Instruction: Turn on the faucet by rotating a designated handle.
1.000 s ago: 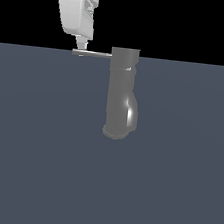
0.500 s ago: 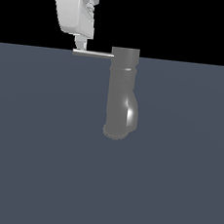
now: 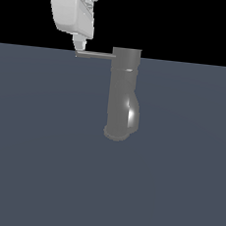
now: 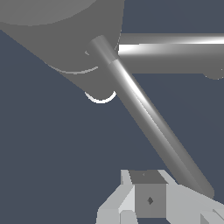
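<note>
Here, in the exterior view, my gripper [image 3: 80,46] hangs in the upper left of the frame, its white body tilted and its tip coming down to the free end of the handle [image 3: 95,55]. The handle is a thin grey rod running level from that tip toward the frame's centre, where it meets the cap of the faucet [image 3: 123,94]. The faucet stands as a glossy grey column just right of centre, bulging lower down and ending in a flared round end against the dark blue-grey floor [image 3: 176,191]. From this side I cannot tell whether my fingers are spread or pressed together; only one narrow tip shows, touching or just beside the rod's end.

In the wrist view, the handle [image 4: 148,120] crosses the frame diagonally from the cap in the upper left to the lower right. My fingers [image 4: 148,199] sit at the bottom edge, right by the rod's far end. The faucet [image 4: 61,35] fills the upper left. Again, I cannot tell how the jaws stand.
</note>
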`<action>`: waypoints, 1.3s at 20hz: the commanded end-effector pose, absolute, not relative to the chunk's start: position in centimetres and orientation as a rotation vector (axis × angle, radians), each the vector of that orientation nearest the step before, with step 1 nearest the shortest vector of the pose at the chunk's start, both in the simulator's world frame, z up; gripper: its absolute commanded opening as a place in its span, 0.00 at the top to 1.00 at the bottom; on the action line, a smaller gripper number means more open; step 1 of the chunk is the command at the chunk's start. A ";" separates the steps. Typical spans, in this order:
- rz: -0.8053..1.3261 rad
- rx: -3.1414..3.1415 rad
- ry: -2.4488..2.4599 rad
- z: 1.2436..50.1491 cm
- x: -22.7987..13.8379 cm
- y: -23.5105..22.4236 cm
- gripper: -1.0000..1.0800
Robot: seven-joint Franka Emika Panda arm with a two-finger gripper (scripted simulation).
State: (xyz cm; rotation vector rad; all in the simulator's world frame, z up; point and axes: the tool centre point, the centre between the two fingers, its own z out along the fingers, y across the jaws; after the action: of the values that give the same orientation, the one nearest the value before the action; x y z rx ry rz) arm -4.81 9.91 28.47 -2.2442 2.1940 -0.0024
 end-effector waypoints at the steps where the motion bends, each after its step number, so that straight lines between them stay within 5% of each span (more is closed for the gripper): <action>1: 0.000 -2.247 2.195 28.5 -5.4 9.9 1.00; 26: -0.001 -2.246 2.195 28.5 -10.9 3.3 1.00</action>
State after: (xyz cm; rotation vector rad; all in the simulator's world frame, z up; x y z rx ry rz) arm -10.39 4.20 28.47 -2.2553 2.1832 -0.0037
